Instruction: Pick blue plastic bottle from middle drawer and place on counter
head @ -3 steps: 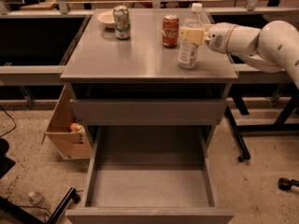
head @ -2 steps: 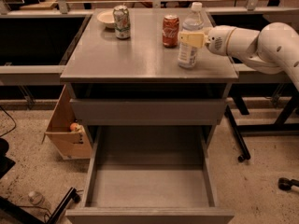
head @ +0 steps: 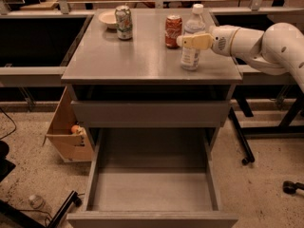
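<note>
- With the blue plastic bottle (head: 191, 61) still upright, it looks properly set down on the counter (head: 128, 56), right by the red soda can (head: 173, 31).
- Gripper (head: 190, 42) is still clamped round its middle.
- So I reckon only letting go is left.

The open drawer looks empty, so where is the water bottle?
The blue plastic bottle stands on the counter, right side, beside the red can, with the gripper at it.
</note>
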{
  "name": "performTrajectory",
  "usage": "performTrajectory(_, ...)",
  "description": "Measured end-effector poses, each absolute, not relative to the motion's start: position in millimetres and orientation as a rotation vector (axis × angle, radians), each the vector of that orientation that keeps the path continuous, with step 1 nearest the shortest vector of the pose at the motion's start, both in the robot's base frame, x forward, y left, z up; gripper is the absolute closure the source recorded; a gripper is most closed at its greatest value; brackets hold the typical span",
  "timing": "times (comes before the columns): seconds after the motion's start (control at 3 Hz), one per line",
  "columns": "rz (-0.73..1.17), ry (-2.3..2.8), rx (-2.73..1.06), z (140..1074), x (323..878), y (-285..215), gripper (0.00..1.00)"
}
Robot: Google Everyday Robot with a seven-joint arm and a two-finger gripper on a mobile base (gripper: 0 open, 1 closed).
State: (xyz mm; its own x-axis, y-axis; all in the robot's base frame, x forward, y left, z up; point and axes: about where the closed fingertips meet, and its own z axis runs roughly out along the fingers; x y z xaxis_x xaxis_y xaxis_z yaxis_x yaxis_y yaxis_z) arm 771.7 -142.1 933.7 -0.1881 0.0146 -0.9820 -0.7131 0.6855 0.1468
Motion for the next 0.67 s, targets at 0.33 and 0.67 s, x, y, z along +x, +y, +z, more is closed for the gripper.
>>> performTrajectory(0.33,0.753,1.659,-0.590,943,772,-152,0.00)
performTrajectory(0.67,0.788,1.704,-0.591,960,770,-189,0.00)
